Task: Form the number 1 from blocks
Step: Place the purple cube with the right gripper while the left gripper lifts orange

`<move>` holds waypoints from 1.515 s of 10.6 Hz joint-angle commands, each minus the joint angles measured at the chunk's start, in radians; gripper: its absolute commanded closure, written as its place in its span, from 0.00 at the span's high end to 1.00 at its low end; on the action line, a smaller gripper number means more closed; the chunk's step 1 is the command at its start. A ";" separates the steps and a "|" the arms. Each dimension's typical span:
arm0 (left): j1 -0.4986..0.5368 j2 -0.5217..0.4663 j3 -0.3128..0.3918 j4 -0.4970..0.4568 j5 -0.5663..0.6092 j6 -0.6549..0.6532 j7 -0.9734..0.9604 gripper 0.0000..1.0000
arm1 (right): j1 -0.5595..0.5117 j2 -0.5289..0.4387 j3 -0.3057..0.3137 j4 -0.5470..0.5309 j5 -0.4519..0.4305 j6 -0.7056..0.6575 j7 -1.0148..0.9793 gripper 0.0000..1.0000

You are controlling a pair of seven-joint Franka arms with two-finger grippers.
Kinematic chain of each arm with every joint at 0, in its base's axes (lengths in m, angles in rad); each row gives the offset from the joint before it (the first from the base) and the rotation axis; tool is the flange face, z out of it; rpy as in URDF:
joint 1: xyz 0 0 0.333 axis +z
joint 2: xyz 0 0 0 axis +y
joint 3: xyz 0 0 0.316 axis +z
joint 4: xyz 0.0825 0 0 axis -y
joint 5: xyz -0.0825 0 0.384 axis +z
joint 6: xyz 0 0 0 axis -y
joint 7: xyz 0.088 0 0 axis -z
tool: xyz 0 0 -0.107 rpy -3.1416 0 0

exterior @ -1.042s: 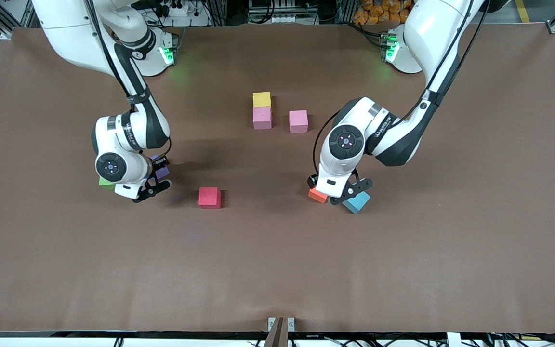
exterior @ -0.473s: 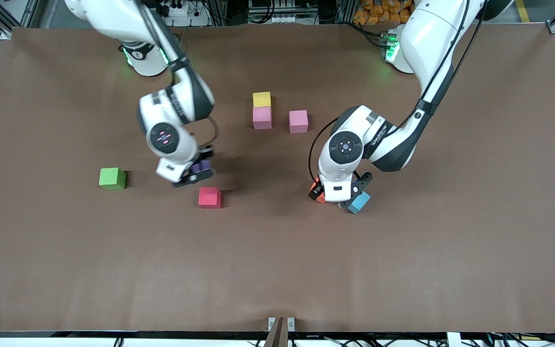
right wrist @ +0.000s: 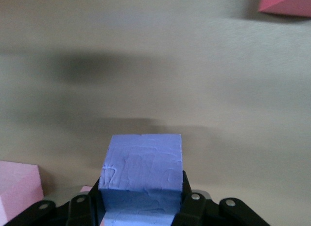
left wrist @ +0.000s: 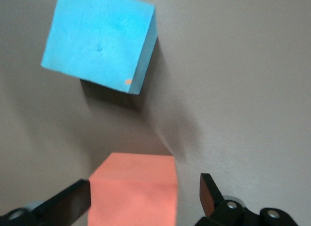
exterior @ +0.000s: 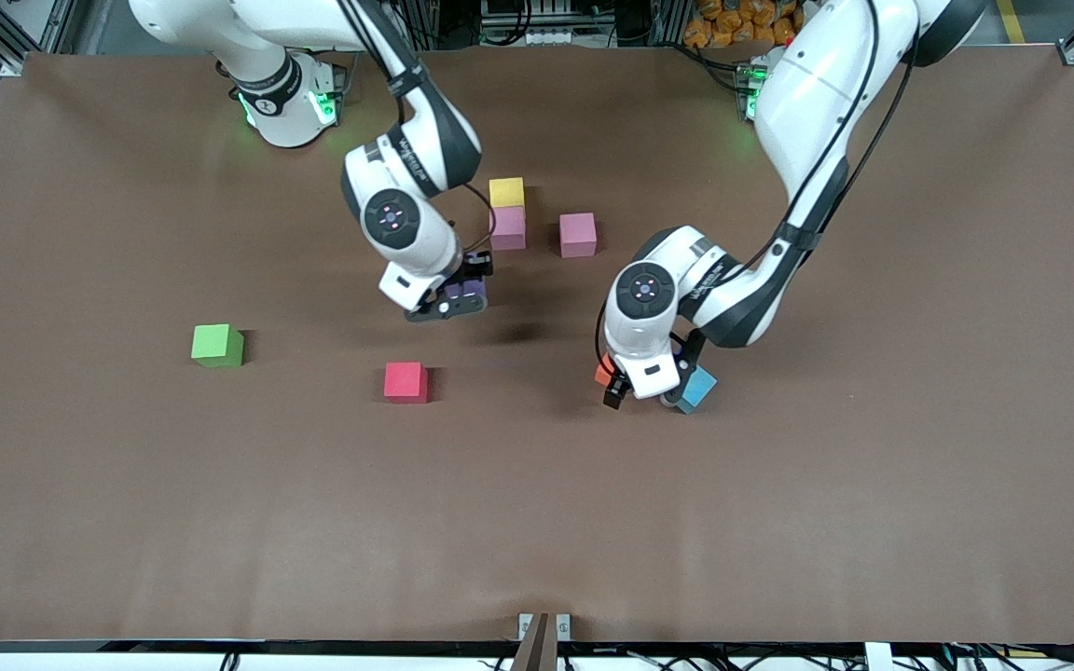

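Since the figure is only begun at upper centre of the frame, most blocks lie loose, listed here from the frame's left edge across:

green block (exterior: 216, 344): mid-left of frame, alone on the bench (exterior: 537, 522), well apart from the rest; not yet collected.

red block (exterior: 406, 382): lower centre-left, loose, nearer the front camera than the right pincer's load.

right pincer (exterior: 451, 296): centre of frame, fingers pinching the purple block (exterior: 466, 290) on two opposite faces, carried above the bench. Wrist view shows it seated square between the pads (right wrist: 141, 180). Judgement: bound for the column, next slot under the pink.

yellow block (exterior: 506, 192): upper centre, touching pink block (exterior: 507, 228) just below it in frame; likely the top of the 1's stem.

second pink block (exterior: 578, 234): just beside the stem pink with a gap, not joined.

left pincer (exterior: 641, 391): centre-right, low at the bench, fingers spread either side of the orange block (left wrist: 132, 189), not clamped yet. Judgement: about to grip.

light blue block (exterior: 695, 388): just beside the orange, skewed (left wrist: 99, 41); close enough to get nudged.

surface: brown matte sheet, flat, soft arm shadows.

room: metal frame, cables and clutter along the top edge of frame.
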 commanded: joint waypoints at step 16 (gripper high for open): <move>-0.030 -0.020 -0.039 -0.013 0.033 0.018 0.204 0.00 | 0.083 0.020 -0.007 0.092 0.028 -0.156 0.162 1.00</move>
